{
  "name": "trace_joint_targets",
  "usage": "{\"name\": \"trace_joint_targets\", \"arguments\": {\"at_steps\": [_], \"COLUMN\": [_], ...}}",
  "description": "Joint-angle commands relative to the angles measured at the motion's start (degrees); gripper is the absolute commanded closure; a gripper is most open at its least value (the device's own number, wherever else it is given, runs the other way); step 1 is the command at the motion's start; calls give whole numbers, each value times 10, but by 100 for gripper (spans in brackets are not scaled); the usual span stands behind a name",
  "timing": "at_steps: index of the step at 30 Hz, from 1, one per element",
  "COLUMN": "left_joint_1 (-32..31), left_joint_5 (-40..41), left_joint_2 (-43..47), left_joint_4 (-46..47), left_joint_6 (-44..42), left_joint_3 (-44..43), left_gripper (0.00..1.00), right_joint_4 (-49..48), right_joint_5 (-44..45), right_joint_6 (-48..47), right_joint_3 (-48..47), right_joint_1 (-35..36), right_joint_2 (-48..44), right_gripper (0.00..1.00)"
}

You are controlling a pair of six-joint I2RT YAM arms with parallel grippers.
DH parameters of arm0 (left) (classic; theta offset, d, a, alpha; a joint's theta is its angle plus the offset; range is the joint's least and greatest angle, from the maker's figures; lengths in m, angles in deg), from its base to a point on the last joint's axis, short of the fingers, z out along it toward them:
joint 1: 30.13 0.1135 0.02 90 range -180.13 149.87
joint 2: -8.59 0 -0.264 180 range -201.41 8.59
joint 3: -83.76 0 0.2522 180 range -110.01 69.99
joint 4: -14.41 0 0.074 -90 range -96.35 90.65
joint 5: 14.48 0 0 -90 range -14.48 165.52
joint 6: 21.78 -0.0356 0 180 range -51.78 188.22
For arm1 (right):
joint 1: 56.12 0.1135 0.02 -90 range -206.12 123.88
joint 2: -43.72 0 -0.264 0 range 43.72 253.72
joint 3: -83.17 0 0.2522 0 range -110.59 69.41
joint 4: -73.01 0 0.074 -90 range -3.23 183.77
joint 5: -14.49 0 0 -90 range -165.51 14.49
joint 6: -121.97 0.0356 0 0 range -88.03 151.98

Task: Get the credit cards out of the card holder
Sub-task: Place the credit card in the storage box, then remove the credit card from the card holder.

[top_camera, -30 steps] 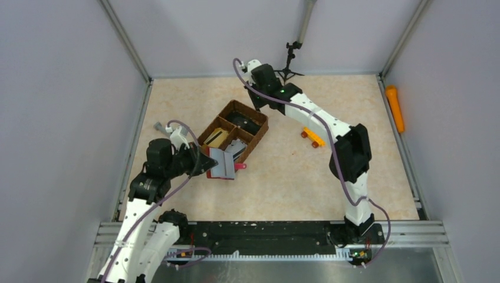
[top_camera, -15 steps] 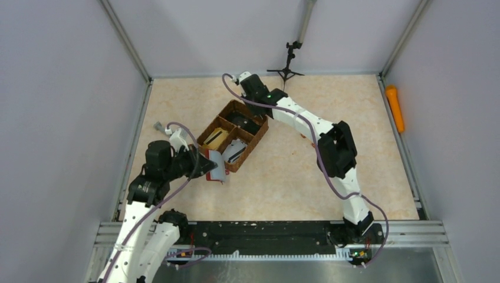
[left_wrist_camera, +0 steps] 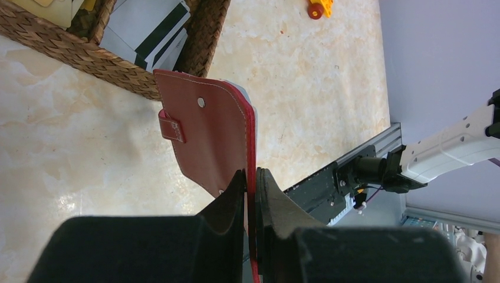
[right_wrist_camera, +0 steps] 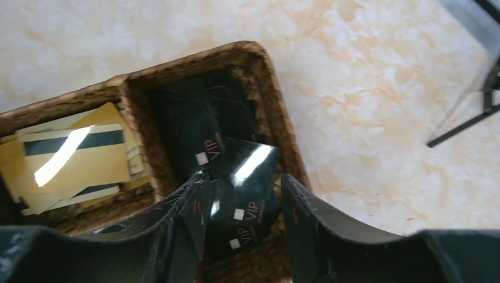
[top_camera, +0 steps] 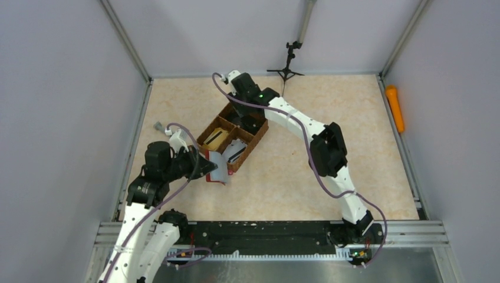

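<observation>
My left gripper (left_wrist_camera: pixel 252 177) is shut on the edge of the dark red card holder (left_wrist_camera: pixel 206 135), held on edge well above the table beside the basket's near corner. Its snap tab (left_wrist_camera: pixel 171 125) points left, and a grey card edge (left_wrist_camera: pixel 243 92) peeks out behind it. From above, the holder (top_camera: pixel 217 170) shows a grey-blue face. My right gripper (right_wrist_camera: pixel 244 180) hangs open over the far compartment of the woven basket (right_wrist_camera: pixel 277 100). A glossy black VIP card (right_wrist_camera: pixel 250 168) lies loose below the jaws on other black cards. Tan credit cards (right_wrist_camera: pixel 76 156) fill the neighbouring compartment.
The brown three-compartment basket (top_camera: pixel 257 137) sits left of centre. White, black-striped cards (left_wrist_camera: pixel 147 32) lie in its near compartment. An orange toy (left_wrist_camera: pixel 318 7) lies on the table beyond it. A small black tripod (top_camera: pixel 287 65) stands at the back wall, an orange cylinder (top_camera: pixel 394 109) along the right wall.
My right arm moved a little left and down over the basket's far compartment and its jaws opened. The left gripper still holds the card holder, and its tab now sticks out less on the right.
</observation>
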Motion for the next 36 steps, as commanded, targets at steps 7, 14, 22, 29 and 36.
{"name": "trace_joint_targets", "arguments": {"at_steps": [7,14,22,29,36], "left_joint_1": [4,4,4,2,-15], "left_joint_5": [-94,-220,-277,-266,-234], "left_joint_2": [-4,5,14,7,3], "left_joint_4": [63,190,509,751,840], "left_joint_6": [13,75,288,449,500], "left_joint_3": [11,61,153,219,238], "left_gripper": [100,100,100,99,98], "right_joint_4": [-77,-273,-424,-588,-729], "right_joint_5": [-161,-390,-411,-426,-427], "right_joint_6": [111,222,361,517,605], "right_joint_3": [171,494,760,928,1014], "right_joint_1": [-41,-87,-106,-106,-106], "right_joint_2": [-164,-385,-609,-733,-765], "right_gripper": [57,5,4,4,3]}}
